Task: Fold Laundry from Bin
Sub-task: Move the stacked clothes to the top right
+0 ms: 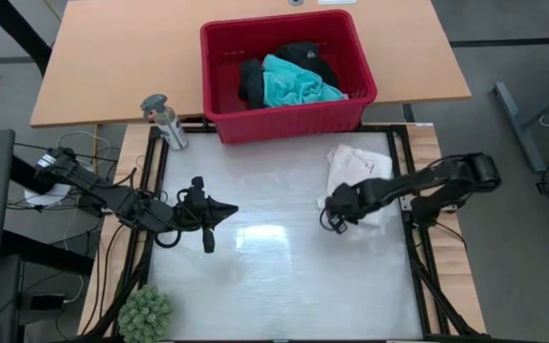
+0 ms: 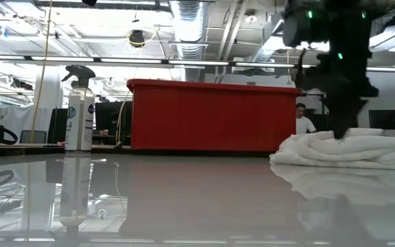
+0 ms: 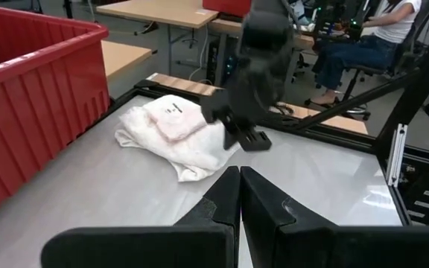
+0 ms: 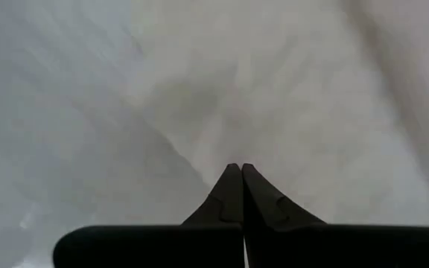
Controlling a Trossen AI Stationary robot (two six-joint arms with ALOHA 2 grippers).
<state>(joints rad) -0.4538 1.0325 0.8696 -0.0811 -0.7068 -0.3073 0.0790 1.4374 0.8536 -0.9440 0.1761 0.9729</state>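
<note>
Both grippers are closed, empty: left gripper (image 1: 227,210) over bare table (image 1: 284,276), right gripper (image 1: 333,220) at the folded white garment's (image 1: 358,170) edge. Beyond, red bin (image 1: 289,122) holds turquoise shirt (image 1: 294,84) and black clothing (image 1: 250,81).

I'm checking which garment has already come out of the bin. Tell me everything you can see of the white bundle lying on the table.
The white bundle is soft, crumpled cloth, loosely folded into a low heap, with a smaller pale pink-white piece lying on top. It rests on the glossy table at its right side, just in front of the red bin and apart from it. The right gripper, shut, sits at the bundle's near edge; whether it pinches cloth cannot be told.
</note>
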